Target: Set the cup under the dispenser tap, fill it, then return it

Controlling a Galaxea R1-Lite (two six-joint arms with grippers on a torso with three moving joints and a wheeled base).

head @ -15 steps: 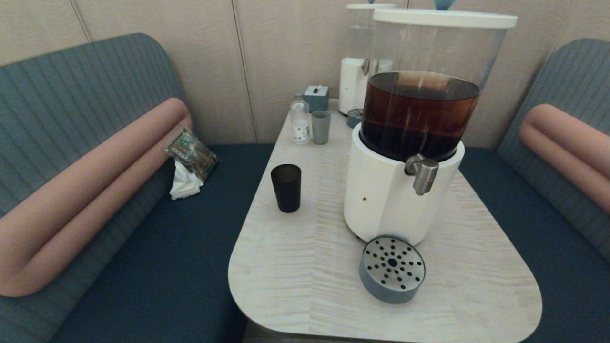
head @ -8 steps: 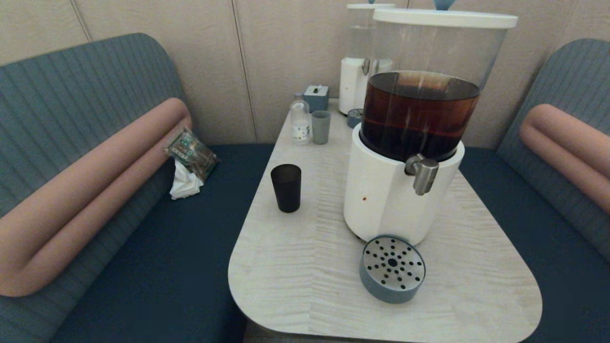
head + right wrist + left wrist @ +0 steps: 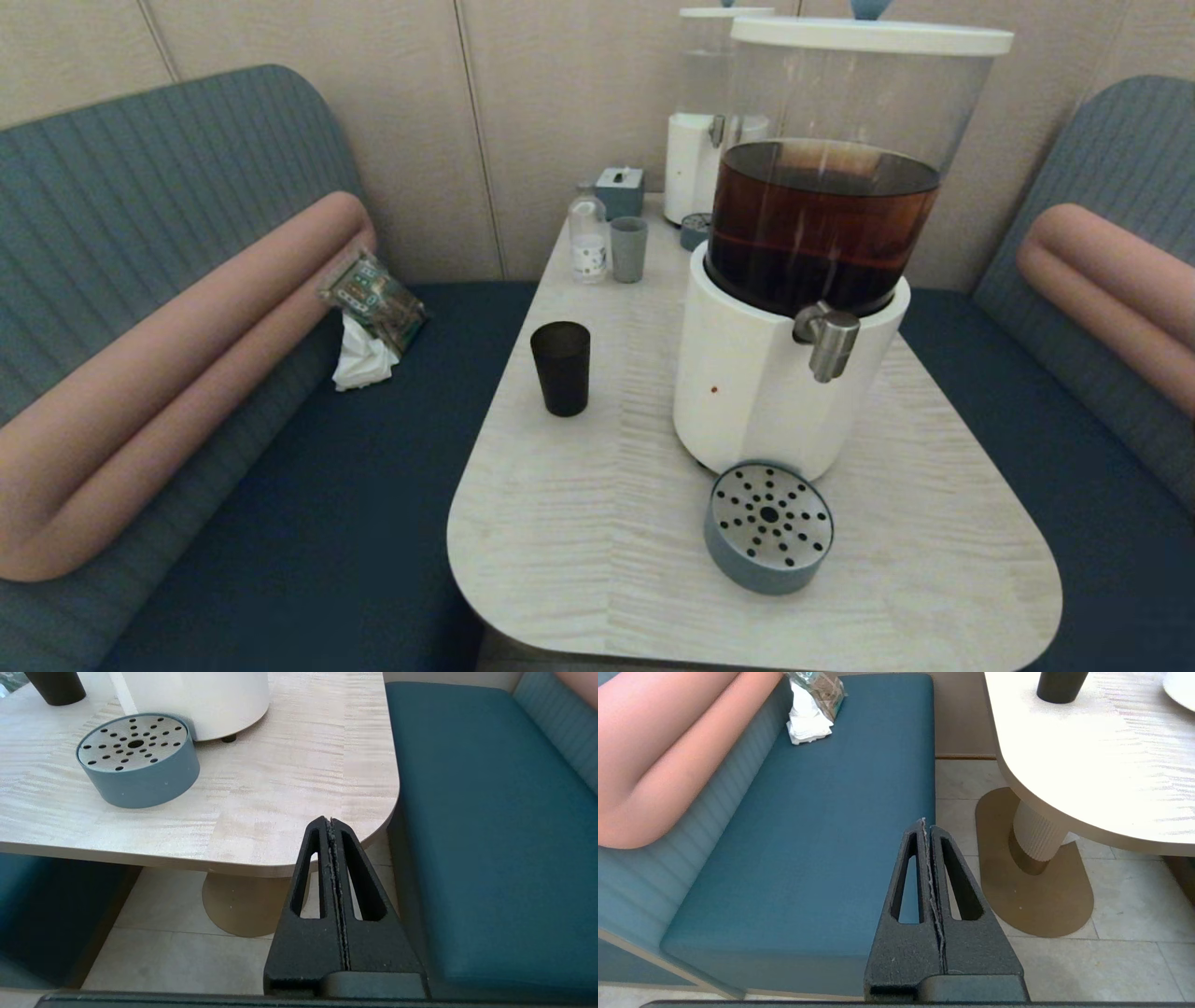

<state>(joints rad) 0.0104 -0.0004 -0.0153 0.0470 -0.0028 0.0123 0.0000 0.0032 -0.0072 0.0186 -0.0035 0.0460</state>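
The dark tapered cup (image 3: 560, 368) stands upright on the pale table (image 3: 597, 560), left of the big dispenser; its base also shows in the left wrist view (image 3: 1059, 686) and the right wrist view (image 3: 56, 688). The steel dispenser tap (image 3: 826, 341) juts from the white base under the tank of brown liquid, above a round blue-grey drip tray (image 3: 767, 527). Neither arm shows in the head view. My left gripper (image 3: 926, 823) hangs shut and empty below table height, over the left bench's edge. My right gripper (image 3: 330, 822) is shut and empty, low at the table's near right corner.
At the table's back stand a smaller white-based dispenser (image 3: 702, 159), a grey-green cup (image 3: 628, 249), a small clear bottle (image 3: 588, 235) and a blue box (image 3: 621, 191). Blue benches flank the table; a packet and tissue (image 3: 369, 317) lie on the left one.
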